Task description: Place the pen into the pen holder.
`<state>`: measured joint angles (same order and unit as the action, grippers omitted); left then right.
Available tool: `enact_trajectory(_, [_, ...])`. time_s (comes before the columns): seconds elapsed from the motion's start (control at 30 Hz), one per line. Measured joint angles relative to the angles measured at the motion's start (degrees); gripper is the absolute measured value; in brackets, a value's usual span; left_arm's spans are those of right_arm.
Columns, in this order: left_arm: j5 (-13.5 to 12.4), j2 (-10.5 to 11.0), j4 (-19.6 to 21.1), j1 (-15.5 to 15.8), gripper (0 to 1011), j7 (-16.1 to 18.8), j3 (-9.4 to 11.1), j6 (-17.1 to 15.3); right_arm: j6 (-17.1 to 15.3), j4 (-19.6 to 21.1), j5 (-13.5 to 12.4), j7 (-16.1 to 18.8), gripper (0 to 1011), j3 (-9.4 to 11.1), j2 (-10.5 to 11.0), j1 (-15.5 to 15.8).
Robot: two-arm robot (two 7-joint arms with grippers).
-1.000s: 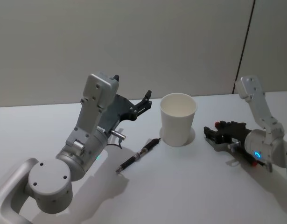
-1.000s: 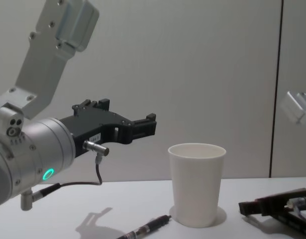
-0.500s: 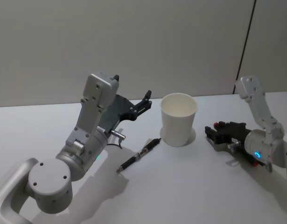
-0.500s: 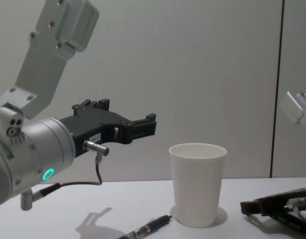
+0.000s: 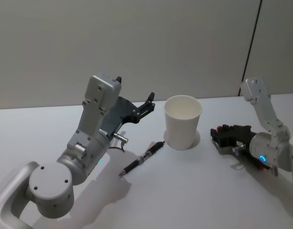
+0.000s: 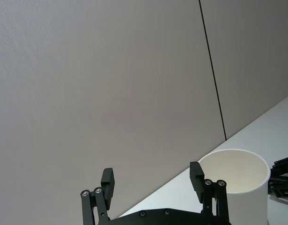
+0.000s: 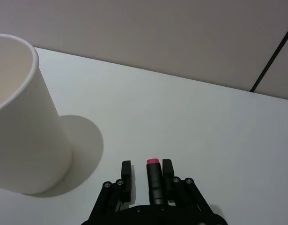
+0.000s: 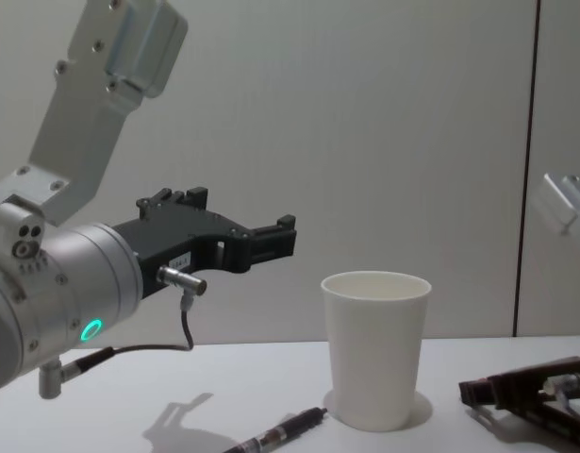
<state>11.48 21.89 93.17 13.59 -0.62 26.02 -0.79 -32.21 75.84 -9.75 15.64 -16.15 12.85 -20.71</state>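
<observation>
Black pen [image 5: 142,159] lies on table [image 5: 194,191] below released left tool [image 5: 147,104]; right tool [image 5: 215,136] closing

The pen holder [image 5: 182,121] is matt white paper, smooth-walled, with a rolled rim. The pen [image 5: 141,159] has a glossy black, plastic-looking barrel with a silvery band. The table [image 5: 194,191] is smooth, matt white. The left gripper [image 5: 150,100] and right gripper [image 5: 217,135] look matt black; the arm housings [image 5: 99,98] are satin silver-grey.
</observation>
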Motion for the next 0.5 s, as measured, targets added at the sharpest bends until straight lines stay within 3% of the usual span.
enact_trajectory(0.5, [0.00,0.00,0.00,0.00,1001,0.00,0.00,0.00,0.00,0.00,0.00,0.00,294,0.00,0.00,0.00])
